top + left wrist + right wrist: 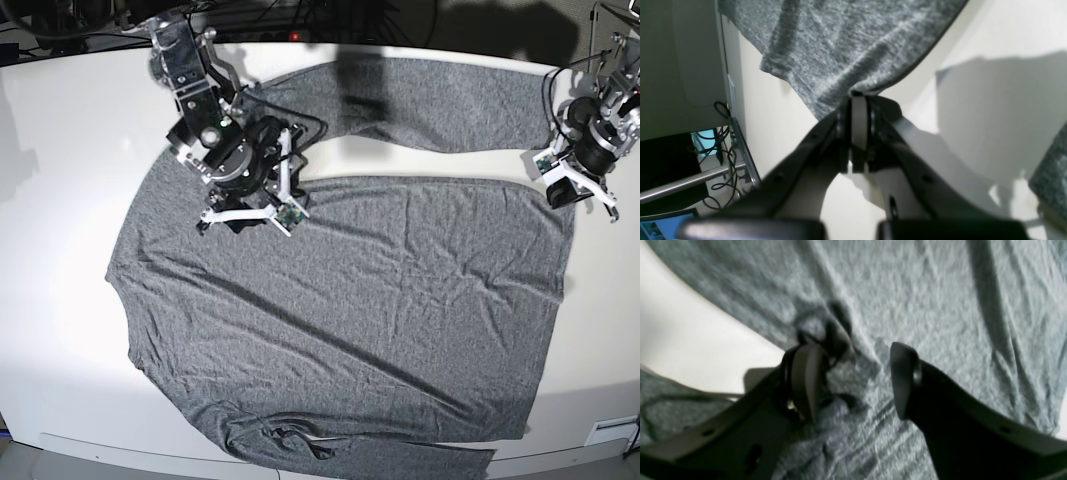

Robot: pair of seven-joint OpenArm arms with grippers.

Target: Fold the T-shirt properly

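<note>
Lying flat, T-shirt [340, 310] long axis crosswise on table [60, 330], sleeves at both edges

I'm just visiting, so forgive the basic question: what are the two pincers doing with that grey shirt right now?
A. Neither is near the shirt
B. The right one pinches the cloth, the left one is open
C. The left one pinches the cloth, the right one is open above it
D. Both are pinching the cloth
C: the left pincer is closed on an edge of the T-shirt, while the right pincer hangs over the cloth with its fingers spread apart.
</note>
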